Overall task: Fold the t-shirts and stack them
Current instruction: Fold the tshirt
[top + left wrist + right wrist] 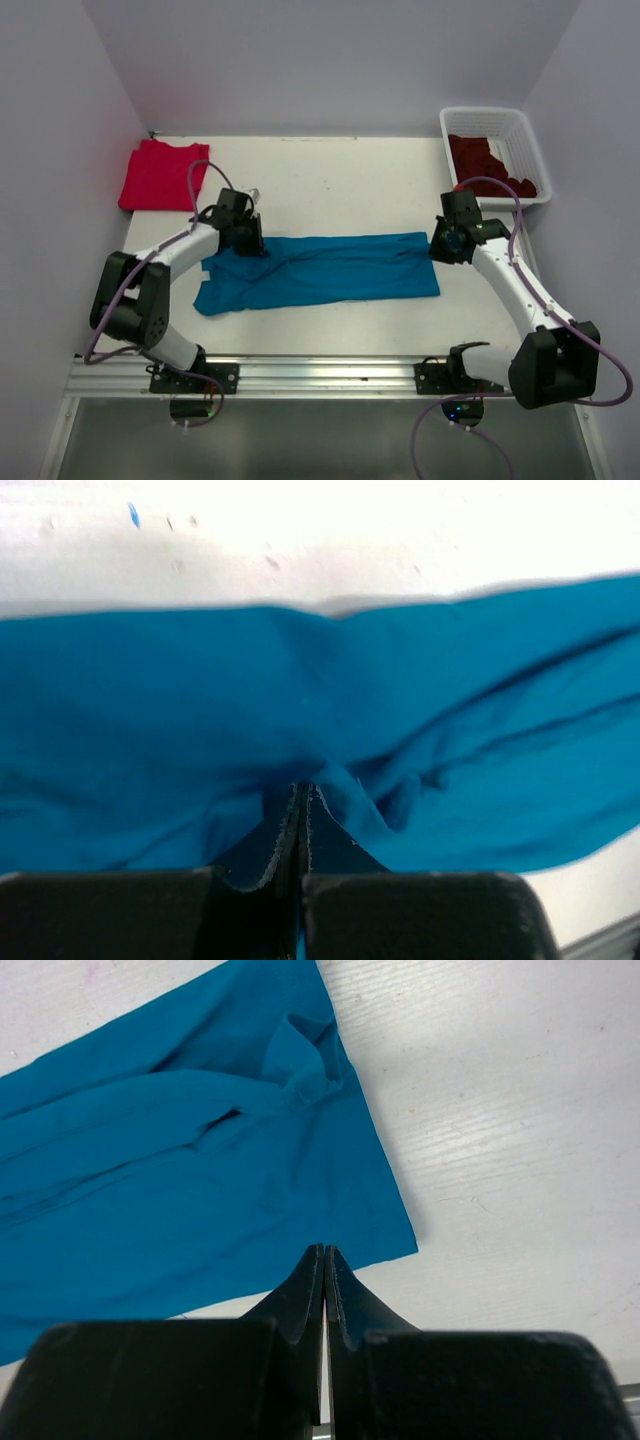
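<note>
Teal shirt [320, 268] lies spread mid-surface [330, 190]; left gripper [302, 788] is shut over it, in from its far edge, right gripper [323, 1255] closed at the hem, hold unclear; open the left one and keep the right still.

We find bare table [330, 180] in the upper middle of the top view, between the red t-shirt [160, 175] at upper left and the white basket [455, 118] at upper right. The teal t-shirt [320, 268] stretches across the centre, with the left arm [170, 255] over its left end and the right arm [510, 280] at its right end. Below it, a narrow bare strip runs along the rail [320, 375].
</note>
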Available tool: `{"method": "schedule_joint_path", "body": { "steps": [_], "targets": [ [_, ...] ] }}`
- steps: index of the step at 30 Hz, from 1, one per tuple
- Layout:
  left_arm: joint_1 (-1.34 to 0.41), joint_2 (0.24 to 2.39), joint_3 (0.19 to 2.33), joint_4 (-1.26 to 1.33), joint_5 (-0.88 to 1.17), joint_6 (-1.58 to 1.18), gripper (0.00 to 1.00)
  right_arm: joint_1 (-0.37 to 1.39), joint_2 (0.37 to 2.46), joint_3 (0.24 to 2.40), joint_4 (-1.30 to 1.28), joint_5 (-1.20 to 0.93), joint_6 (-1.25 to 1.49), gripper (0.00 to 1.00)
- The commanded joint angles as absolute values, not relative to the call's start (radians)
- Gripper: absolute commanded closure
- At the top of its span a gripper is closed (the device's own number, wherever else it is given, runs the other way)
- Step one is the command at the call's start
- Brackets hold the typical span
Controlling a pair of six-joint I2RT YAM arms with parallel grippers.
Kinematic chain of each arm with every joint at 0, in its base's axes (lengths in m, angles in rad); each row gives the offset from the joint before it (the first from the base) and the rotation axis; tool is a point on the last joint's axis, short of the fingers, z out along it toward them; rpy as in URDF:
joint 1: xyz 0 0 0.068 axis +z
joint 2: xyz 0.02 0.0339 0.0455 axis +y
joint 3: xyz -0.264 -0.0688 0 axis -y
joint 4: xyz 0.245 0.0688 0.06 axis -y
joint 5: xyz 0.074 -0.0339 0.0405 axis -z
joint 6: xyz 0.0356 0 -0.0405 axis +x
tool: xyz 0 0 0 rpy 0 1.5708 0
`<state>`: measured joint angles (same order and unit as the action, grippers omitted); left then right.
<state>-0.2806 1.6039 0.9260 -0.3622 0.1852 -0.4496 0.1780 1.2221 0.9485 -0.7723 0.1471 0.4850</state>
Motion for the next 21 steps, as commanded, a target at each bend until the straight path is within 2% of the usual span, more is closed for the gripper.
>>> {"method": "schedule_joint_path", "body": {
  "steps": [1,10,13,16,17,19,20,21],
  "targets": [
    [-0.310,1.425,0.862,-0.399,0.218,-0.456,1.00,0.183,1.219,0.956,-0.775,0.166,0.469,1.00],
    [-0.344,1.217,0.643,-0.434,0.304,-0.522,1.00,0.183,1.224,0.966,-0.773,0.167,0.469,1.00],
    [-0.344,1.141,0.646,-0.433,0.181,-0.525,1.00,0.183,1.227,0.963,-0.772,0.163,0.469,1.00],
    [-0.344,1.160,0.722,-0.459,0.060,-0.505,0.98,0.183,1.227,0.959,-0.769,0.147,0.471,1.00],
    [-0.344,1.172,0.744,-0.463,0.028,-0.491,0.67,0.183,1.226,0.957,-0.769,0.147,0.471,1.00],
    [-0.344,1.200,0.794,-0.459,0.011,-0.479,0.54,0.183,1.221,0.957,-0.770,0.156,0.466,1.00],
    [-0.344,1.206,0.805,-0.453,0.005,-0.465,0.37,0.183,1.220,0.957,-0.772,0.156,0.468,1.00],
    [-0.344,1.216,0.819,-0.437,0.003,-0.460,0.31,0.183,1.220,0.957,-0.772,0.160,0.465,1.00]
  ]
}}
